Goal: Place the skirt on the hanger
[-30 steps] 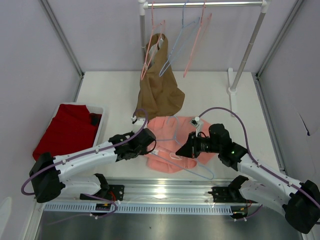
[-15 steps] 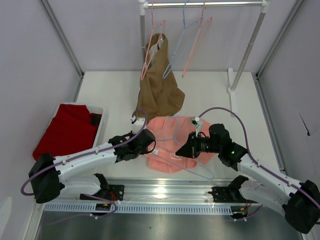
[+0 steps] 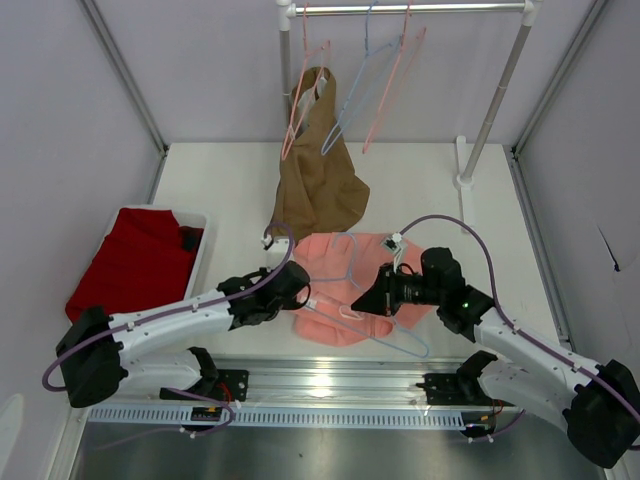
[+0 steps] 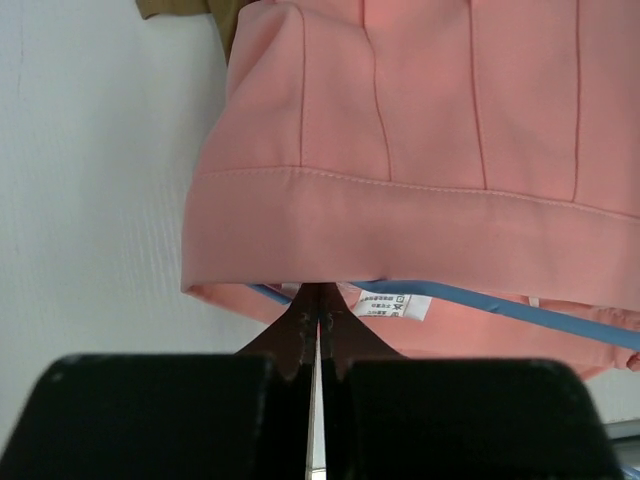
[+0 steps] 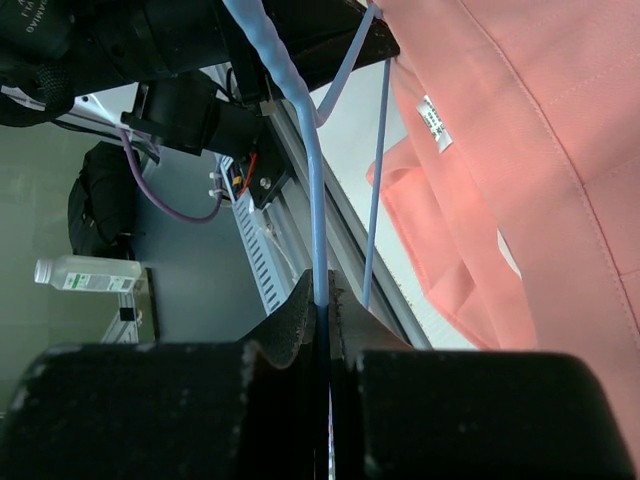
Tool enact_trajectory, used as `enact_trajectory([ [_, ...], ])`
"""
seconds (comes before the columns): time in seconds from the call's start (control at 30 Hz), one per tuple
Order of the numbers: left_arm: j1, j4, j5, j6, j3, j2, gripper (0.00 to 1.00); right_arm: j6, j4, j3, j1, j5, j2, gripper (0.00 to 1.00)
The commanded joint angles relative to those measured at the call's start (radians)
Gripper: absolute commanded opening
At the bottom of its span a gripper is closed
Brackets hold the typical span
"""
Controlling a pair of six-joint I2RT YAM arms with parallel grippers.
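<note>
Here, hanger [image 3: 395, 340] long bar diagonal across skirt [image 3: 330, 260], right claw [image 3: 358, 305] clamped on hanger's shoulder arm, left claw [image 3: 305, 292] pinching skirt edge.

The skirt [image 3: 330, 262] lies mid-table by the near edge, the hanger [image 3: 395, 340] across it, a hanging garment [image 3: 318, 180] behind, and a bin [image 3: 203, 240] at the left edge.

— What's the table [image 3: 420, 190] carrying?
— I see the skirt [image 3: 320, 262] flat near the front edge. Left of the skirt, a white bin [image 3: 204, 232] with dark red cloth [image 3: 135, 260]. Behind the skirt to the right, the rack's foot [image 3: 465, 182].
</note>
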Motion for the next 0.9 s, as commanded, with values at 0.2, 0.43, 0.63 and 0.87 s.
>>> enact_trajectory([
  [0.2,-0.011,-0.004,0.052,-0.013,0.028,-0.068,0.00,0.017,0.217,-0.027,-0.042,-0.129,-0.006,0.00],
  [0.43,-0.019,0.002,0.086,-0.011,0.030,-0.080,0.00,0.051,0.373,-0.056,-0.052,-0.170,0.083,0.00],
  [0.63,-0.027,0.006,0.117,0.001,0.044,-0.080,0.00,0.075,0.498,-0.090,-0.090,-0.215,0.158,0.00],
  [0.87,-0.033,-0.003,0.137,0.012,0.061,-0.071,0.00,0.152,0.716,-0.111,-0.111,-0.301,0.267,0.00],
])
